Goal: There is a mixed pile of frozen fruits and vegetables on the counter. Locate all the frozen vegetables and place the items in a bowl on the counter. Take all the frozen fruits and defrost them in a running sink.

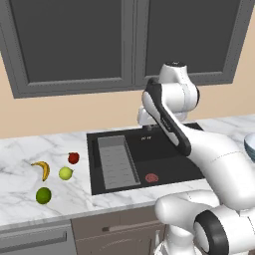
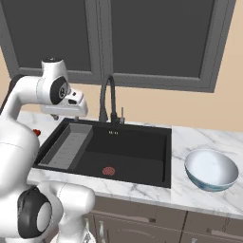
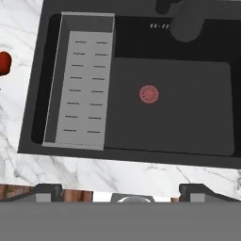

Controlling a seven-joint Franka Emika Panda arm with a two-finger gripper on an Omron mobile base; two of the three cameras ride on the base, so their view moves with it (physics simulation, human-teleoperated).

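Black sink (image 1: 149, 154) lies under the hand (image 3: 120, 188), whose fingers stand wide apart and hold nothing. All four pieces sit on the table (image 1: 30, 149) at the sink's nine o'clock: banana (image 1: 42, 169), red ball (image 1: 73, 158), yellow-green ball (image 1: 65, 173), dark green ball (image 1: 43, 195). The bowl (image 2: 211, 169) waits at three o'clock. Sorting looks unstarted; next, swing left to the pile. The arm arches over the basin, the hand pointing down.

My forearm hides the faucet (image 1: 147, 121) base and the sink (image 1: 164, 154) right end. Bowl (image 1: 250, 144) cut by frame edge. Red round piece (image 3: 4, 63) half cropped in hand view.
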